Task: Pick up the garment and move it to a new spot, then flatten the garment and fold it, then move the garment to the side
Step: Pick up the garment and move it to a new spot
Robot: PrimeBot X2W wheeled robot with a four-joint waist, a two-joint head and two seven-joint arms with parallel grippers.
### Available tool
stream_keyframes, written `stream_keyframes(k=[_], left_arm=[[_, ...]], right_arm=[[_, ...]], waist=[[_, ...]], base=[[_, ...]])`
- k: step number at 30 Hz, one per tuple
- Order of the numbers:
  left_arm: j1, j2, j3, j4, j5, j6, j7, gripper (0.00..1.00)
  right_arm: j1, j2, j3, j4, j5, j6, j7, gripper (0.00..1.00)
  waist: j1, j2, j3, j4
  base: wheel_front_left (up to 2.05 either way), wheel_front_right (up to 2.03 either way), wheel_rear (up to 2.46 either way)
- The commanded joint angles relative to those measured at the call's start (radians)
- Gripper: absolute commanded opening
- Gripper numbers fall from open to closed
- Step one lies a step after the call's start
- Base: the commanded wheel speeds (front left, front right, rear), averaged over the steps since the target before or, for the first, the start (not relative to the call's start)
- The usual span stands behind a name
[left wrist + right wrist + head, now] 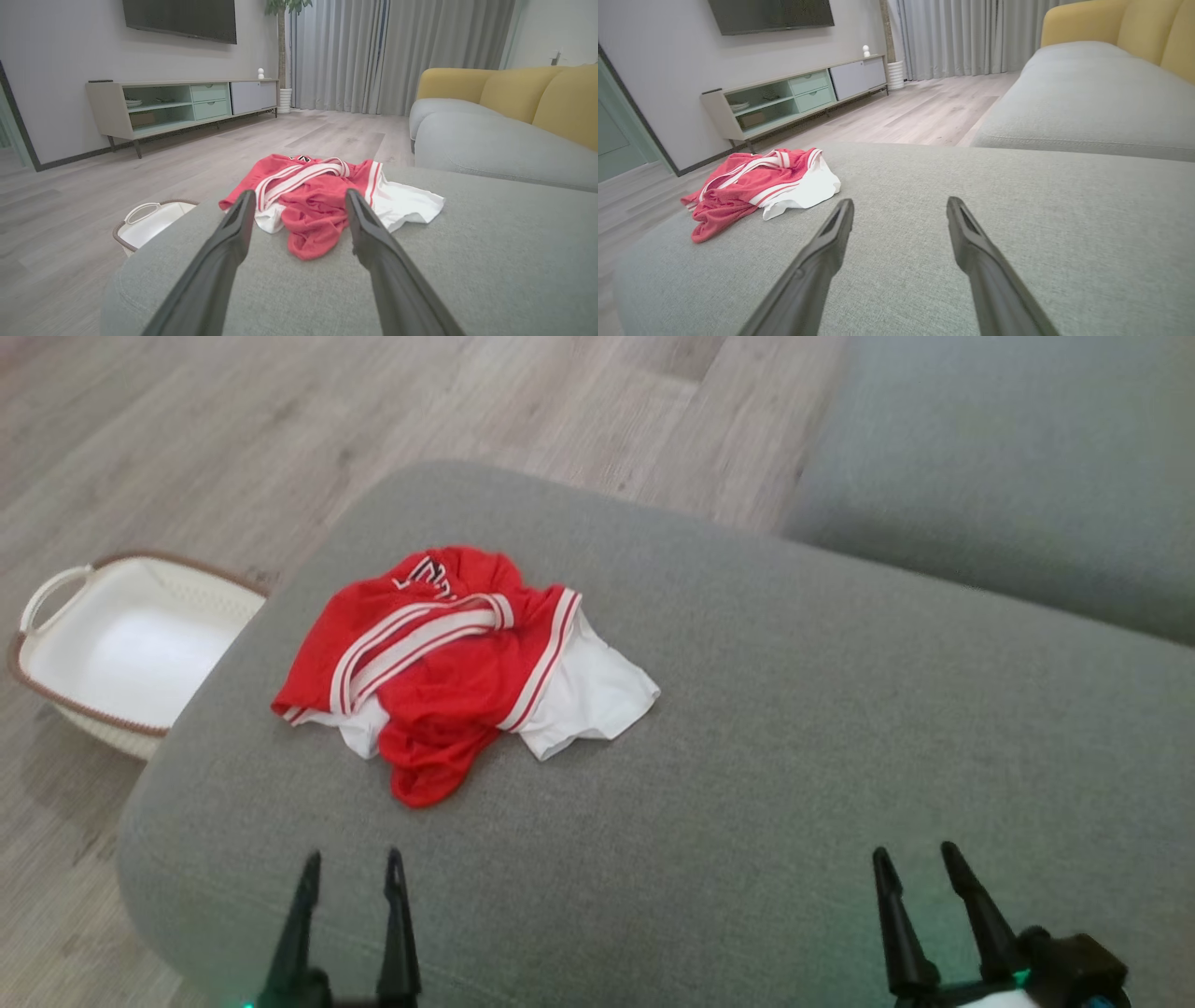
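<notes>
**Basically at step one: the jersey hasn't been picked up yet**

So the crumpled red-and-white sports jersey garment [448, 672] is sitting in a heap on the big grey woven-fabric ottoman [794, 728], toward its far left corner, with nothing touching it. The left hand [353, 855] hovers over the ottoman's near edge, fingers spread apart and holding nothing, roughly lined up with the heap. The right hand [915, 849] is over that same near edge further right, also spread wide and holding nothing.

My read: this is the pickup stage. The next move calls for the left hand to reach forward and down, then pinch a decent bunch of cloth rather than one loose layer.

The fabric looks thin and floppy, with striped trim bands and a white part poking out. The ottoman is soft with rounded corners, so it'll probably give under pressure. A cream plastic basket with a brown rim [131, 644] sits on the floor just off the ottoman's left edge.
</notes>
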Motion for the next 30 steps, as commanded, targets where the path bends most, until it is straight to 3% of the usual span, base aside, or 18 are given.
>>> stream_keyframes(k=[1, 6, 12, 15, 23, 30], left_arm=[[-0.091, -0.006, 0.039, -0.05, 0.012, -0.001, -0.006, 1.0], [-0.197, 0.006, 0.05, -0.087, 0.027, -0.025, -0.006, 1.0], [-0.49, 0.055, 0.081, -0.068, 0.024, -0.093, -0.006, 1.0], [-0.667, 0.074, 0.106, 0.028, -0.02, -0.14, 0.012, 1.0], [-1.078, 0.13, 0.15, 0.413, -0.149, -0.244, 0.249, 1.0], [-1.235, 0.142, 0.122, 0.723, -0.278, -0.285, 0.443, 1.0]], right_arm=[[-0.065, -0.032, 0.029, -0.028, -0.012, -0.001, -0.014, 1.0], [-0.091, -0.085, 0.034, -0.038, -0.019, -0.001, -0.014, 1.0], [-0.173, -0.198, 0.039, -0.066, -0.028, -0.001, -0.014, 1.0], [-0.221, -0.26, 0.04, -0.088, -0.032, -0.001, -0.014, 1.0], [-0.32, -0.397, 0.029, -0.156, -0.019, -0.001, -0.014, 1.0], [-0.335, -0.468, 0.013, -0.216, -0.007, -0.001, -0.002, 1.0]], waist=[[-0.0001, 0.0, 0.037, -0.001], [-0.0001, 0.0, 0.128, -0.018], [-0.0001, 0.0, 0.307, -0.053], [-0.0001, 0.0, 0.389, -0.072], [-0.0001, 0.0, 0.518, -0.123], [-0.0001, 0.0, 0.571, -0.137]], base=[[0.0, 0.0, 0.0], [0.0, 0.0, 0.0], [0.0, 0.0, 0.0], [0.0, 0.0, 0.0], [0.0, 0.0, 0.0], [0.0, 0.0, 0.0]])
